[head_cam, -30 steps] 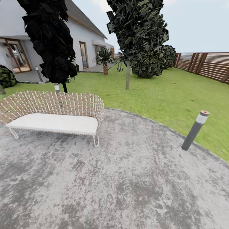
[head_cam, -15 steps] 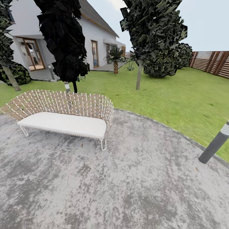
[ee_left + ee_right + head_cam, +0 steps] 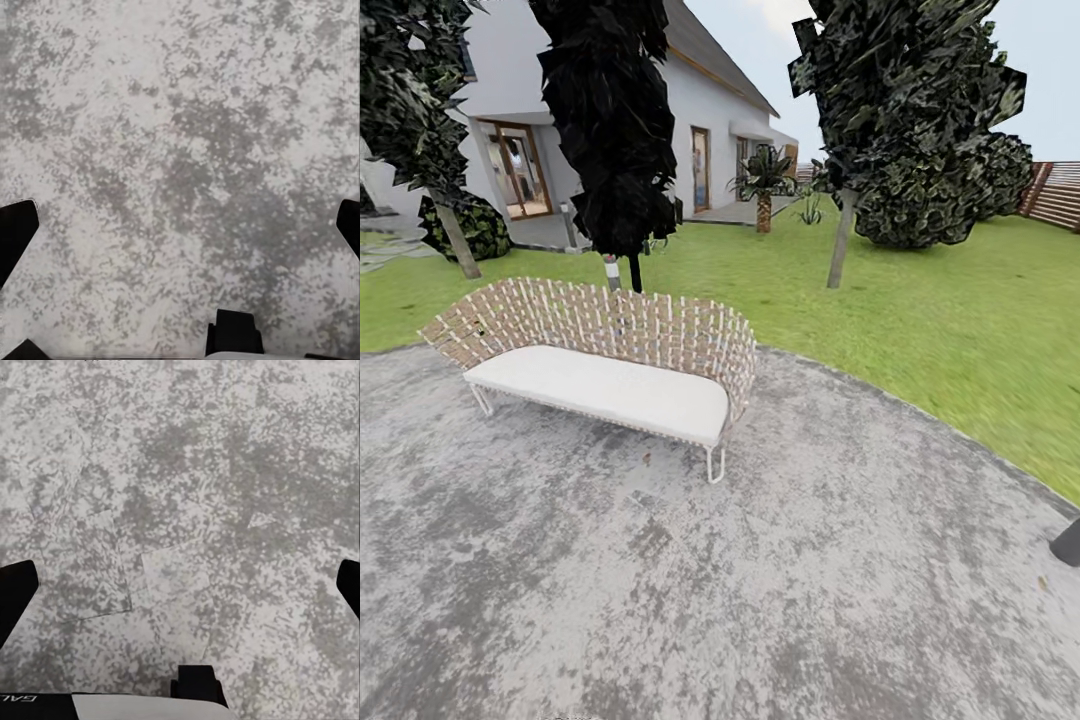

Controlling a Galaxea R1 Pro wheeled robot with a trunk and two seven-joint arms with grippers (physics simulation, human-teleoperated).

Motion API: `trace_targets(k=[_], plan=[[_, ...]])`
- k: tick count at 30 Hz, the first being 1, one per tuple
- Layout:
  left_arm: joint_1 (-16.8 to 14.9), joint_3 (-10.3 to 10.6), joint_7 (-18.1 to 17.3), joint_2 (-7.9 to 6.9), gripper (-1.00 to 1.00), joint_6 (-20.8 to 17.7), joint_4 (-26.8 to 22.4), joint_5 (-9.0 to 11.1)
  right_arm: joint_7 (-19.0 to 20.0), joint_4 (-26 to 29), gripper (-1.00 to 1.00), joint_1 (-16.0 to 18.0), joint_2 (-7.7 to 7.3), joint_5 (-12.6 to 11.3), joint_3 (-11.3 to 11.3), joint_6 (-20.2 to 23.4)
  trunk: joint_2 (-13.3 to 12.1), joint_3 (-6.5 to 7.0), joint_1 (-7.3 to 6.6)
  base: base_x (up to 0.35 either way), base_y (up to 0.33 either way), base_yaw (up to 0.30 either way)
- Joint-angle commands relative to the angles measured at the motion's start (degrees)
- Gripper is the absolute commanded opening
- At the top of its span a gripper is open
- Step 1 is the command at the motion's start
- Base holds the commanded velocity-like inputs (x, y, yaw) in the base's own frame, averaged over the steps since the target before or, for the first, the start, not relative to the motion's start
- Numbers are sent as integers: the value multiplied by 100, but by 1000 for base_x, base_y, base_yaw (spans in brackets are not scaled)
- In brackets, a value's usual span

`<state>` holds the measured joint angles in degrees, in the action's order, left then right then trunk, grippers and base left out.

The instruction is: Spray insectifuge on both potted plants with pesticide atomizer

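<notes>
From where it stands on the stone patio, the robot faces a woven-back bench, lawn and house. No atomizer or aloe pots are anywhere I can spot, so the main risk, I'd say, is wandering past them, or clipping the bench or the dark lamp post base at the patio's edge while rolling. The left gripper hangs over bare stone, dark fingertips spread wide apart, holding nothing. The right gripper hangs likewise: spread wide, empty, touching nothing.

Woven bench on mottled stone patio before white house.
</notes>
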<state>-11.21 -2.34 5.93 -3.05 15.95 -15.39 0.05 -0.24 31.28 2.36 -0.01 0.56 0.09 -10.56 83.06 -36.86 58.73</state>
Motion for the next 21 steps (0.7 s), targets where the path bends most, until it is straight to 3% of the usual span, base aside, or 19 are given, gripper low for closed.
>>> trace_targets(k=[1, 4, 10, 21], plan=[[-4, -17, 1, 4, 100, 21, 6, -7, -2, -1, 100, 1, -3, 6, 1, -17, 2, -5, 0, 3, 0, 279], [-6, -31, 3, -2, 100, 22, 3, 13, -2, 5, 100, 1, -17, 6, 0, -16, 2, -5, 0, 2, 0, 279], [-7, -53, 6, -19, 100, 21, 1, 36, -2, 9, 100, 1, -120, 6, 0, -17, 243, -112, 131, 0, 0, 279], [-9, -56, 13, -20, 100, 14, 1, 30, -2, 10, 100, 1, -139, 6, 0, -16, 684, -300, 373, 0, 0, 278]])
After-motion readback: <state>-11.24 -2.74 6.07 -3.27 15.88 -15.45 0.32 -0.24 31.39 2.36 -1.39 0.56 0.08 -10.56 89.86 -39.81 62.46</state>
